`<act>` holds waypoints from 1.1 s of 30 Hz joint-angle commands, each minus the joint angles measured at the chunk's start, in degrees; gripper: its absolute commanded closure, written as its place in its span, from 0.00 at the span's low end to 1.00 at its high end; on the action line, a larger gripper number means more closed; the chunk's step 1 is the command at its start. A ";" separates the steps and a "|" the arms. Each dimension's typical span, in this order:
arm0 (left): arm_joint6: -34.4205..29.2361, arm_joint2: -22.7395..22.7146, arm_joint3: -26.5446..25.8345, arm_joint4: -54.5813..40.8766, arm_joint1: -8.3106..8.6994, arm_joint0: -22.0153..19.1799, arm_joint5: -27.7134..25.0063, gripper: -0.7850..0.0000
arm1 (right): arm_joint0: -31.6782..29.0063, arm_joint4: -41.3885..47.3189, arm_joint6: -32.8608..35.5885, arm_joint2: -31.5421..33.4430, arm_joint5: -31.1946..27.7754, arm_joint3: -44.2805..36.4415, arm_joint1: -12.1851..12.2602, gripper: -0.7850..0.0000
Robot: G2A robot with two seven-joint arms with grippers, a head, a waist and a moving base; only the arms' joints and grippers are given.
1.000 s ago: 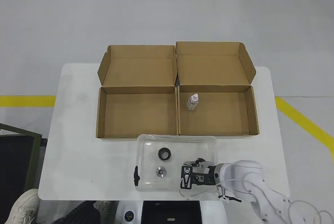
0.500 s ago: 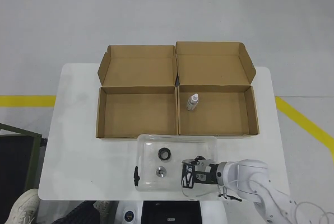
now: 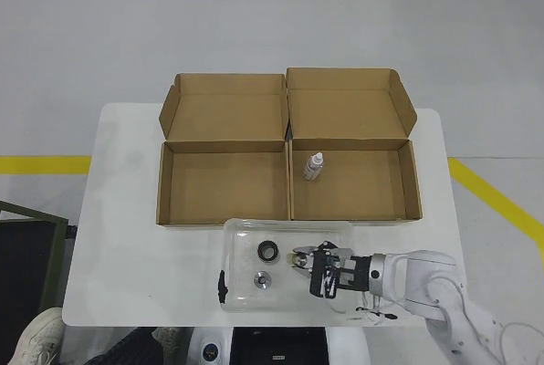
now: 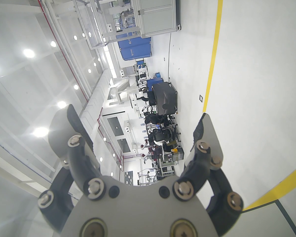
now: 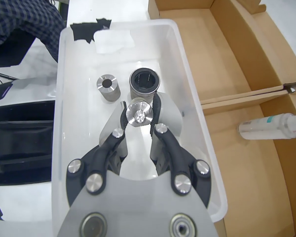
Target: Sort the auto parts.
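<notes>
The table [image 3: 126,228] carries two open cardboard boxes side by side along its far edge: the left box [image 3: 222,187] is bare inside, and the right box [image 3: 363,187] holds one small bottle [image 3: 314,166] near its left wall. A clear bin [image 3: 286,222] sits at the table's near edge. Its far wall lies against the near walls of both boxes and straddles the seam between them.

The right gripper [image 5: 139,114] is above the bin, near its middle. Its fingers are clamped across the rim of a round silver part [image 5: 139,117]. The part's flat face and central stud point back toward the wrist camera, so I judge its axis to run roughly along the gripper's line of reach. I cannot tell whether the part is clear of the bin floor.

The black sleeve [image 5: 144,81] stands upright just beyond the held part, toward the bin's left end. The bored silver cylinder [image 5: 108,87] stands beside the sleeve, toward the bin's near wall.

The controlling relation: both boxes lie across the bin's far wall from the held part. The seam sits almost directly opposite the gripper, slightly to its left, so the right box is marginally closer. I judge that a move over that wall is required first.

The left gripper [image 4: 138,114] has its fingers spread apart, holds nothing and points off into the room. The right arm is therefore the nearer one.
</notes>
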 commanded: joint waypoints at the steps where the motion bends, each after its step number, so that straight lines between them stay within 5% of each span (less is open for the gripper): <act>1: 0.00 0.00 0.00 0.00 0.00 0.00 0.00 0.00 | 0.22 1.30 -2.33 0.57 -0.35 0.36 0.03 1.00; 15: 0.00 0.00 0.00 0.00 0.00 0.00 0.00 0.00 | 0.54 9.34 -19.91 6.21 -2.90 4.29 0.26 1.00; 33: 0.00 0.00 0.00 0.00 0.00 0.00 0.00 0.00 | -0.03 11.23 -31.73 8.98 -1.74 6.16 -0.08 1.00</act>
